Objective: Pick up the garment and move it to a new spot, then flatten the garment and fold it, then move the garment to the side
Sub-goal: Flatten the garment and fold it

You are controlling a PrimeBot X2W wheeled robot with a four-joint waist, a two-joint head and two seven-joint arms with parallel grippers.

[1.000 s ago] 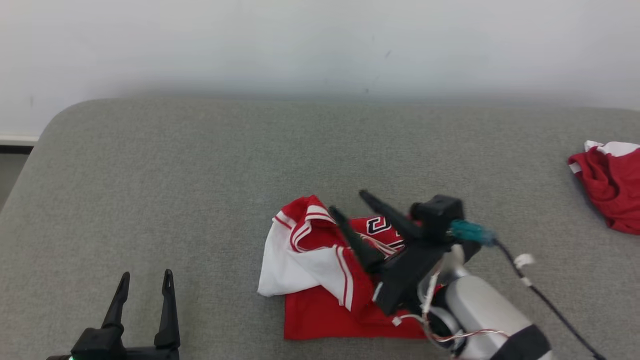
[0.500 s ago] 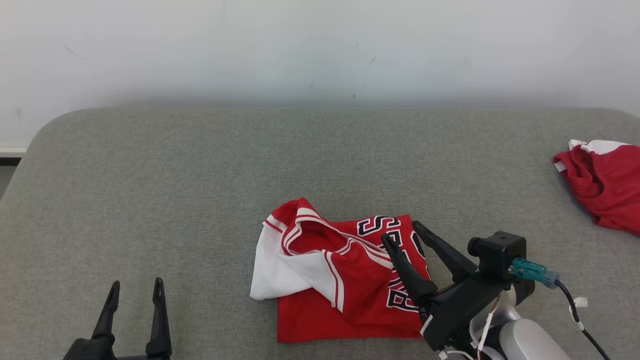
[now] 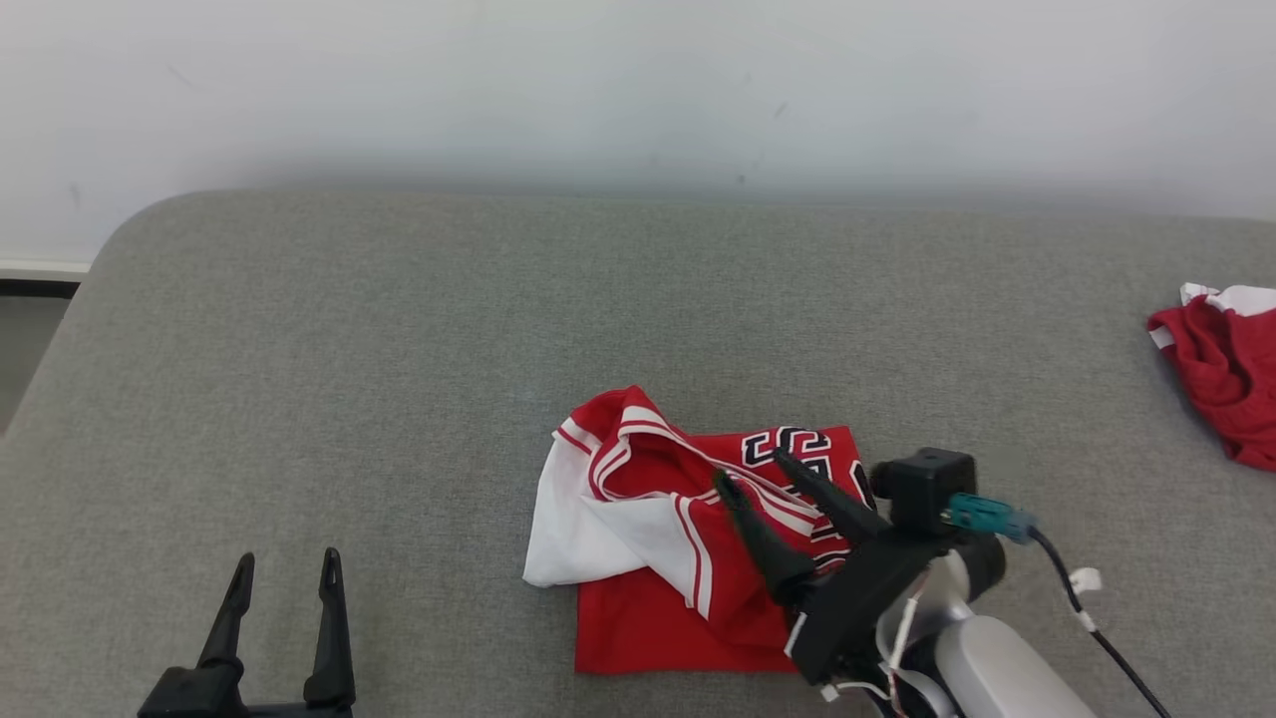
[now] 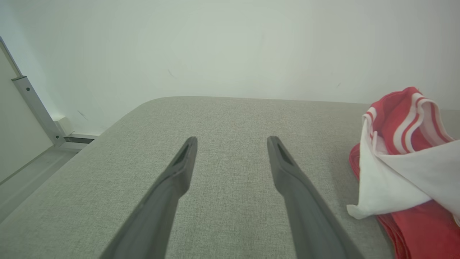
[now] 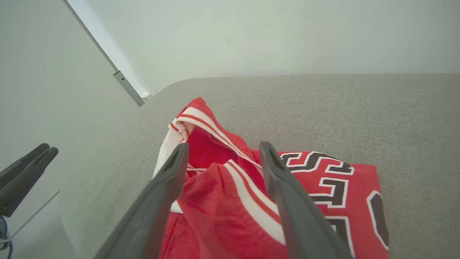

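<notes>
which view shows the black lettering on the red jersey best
The right wrist view: the lettering lies large, mostly uncovered beside the right hand. In the head view it is small and partly behind that hand's fingers. The left wrist view gives the jersey's white flap and striped trim.

A grey padded surface [image 3: 399,329] bears a rumpled red-and-white jersey [image 3: 638,618] and another red garment [image 3: 1221,384].

Bright, soft, even light, probably from overhead, leaves the wall [image 3: 638,90] a little washed out. A dim shadow band runs where it meets the table [image 3: 399,329]. The wrist views stretch toward their edges, and the left gripper [image 4: 231,140] turns soft close to the lens.
</notes>
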